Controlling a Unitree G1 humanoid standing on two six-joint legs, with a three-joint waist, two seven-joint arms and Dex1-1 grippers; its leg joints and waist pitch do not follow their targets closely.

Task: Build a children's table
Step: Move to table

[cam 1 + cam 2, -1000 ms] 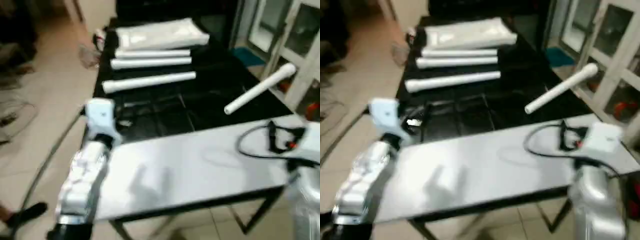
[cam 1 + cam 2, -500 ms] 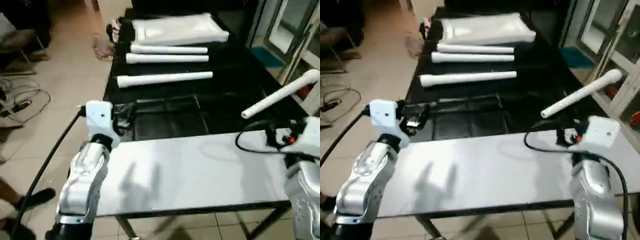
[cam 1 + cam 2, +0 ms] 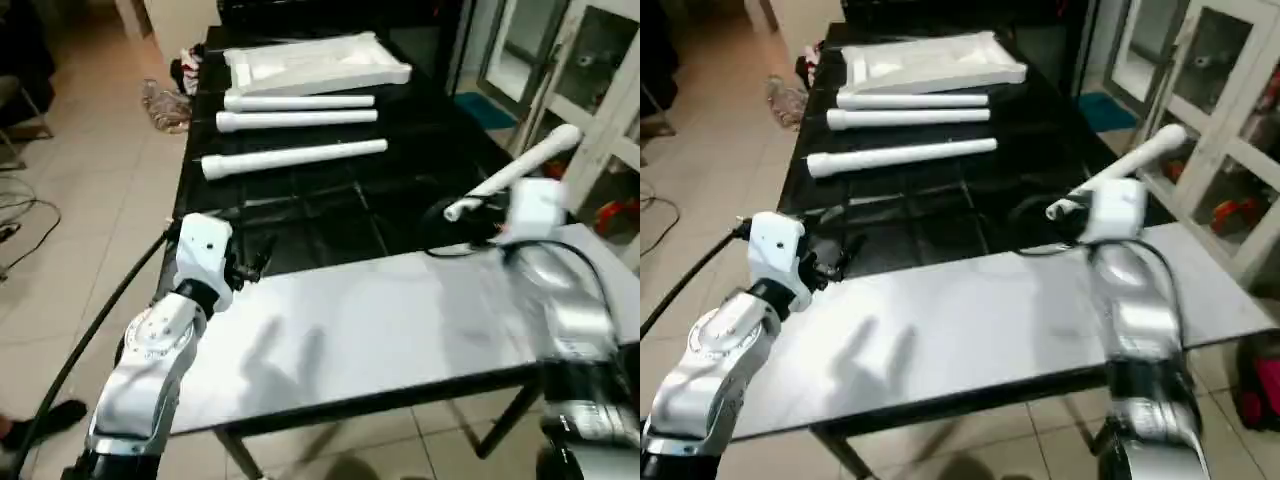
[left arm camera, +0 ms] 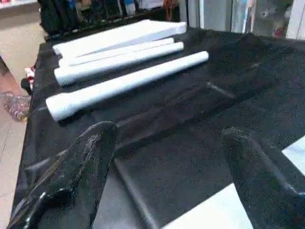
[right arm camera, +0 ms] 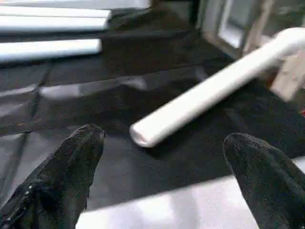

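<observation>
The white table top (image 3: 315, 62) lies at the far end of the black-covered table (image 3: 400, 170). In front of it lie three white legs (image 3: 298, 101) (image 3: 297, 120) (image 3: 295, 157) side by side. A fourth leg (image 3: 512, 172) lies slanted at the right, also seen as leg (image 5: 214, 86). My right gripper (image 5: 164, 138) is open, its fingers (image 5: 71, 162) spread to either side of that leg's near end without touching it. My left gripper (image 4: 167, 143) is open and empty above the black cloth's near edge, left gripper (image 3: 255, 262), short of the nearest leg (image 4: 124, 83).
A grey table (image 3: 380, 320) runs across the front under both forearms. A glass-door cabinet (image 3: 600, 90) stands at the right. A black cable (image 3: 90, 340) hangs from my left arm over the tiled floor. Loose clutter (image 3: 160, 100) lies on the floor at far left.
My right arm has swung in from the right edge toward the slanted leg's near end. The left arm has barely moved. The camera view has shifted.
</observation>
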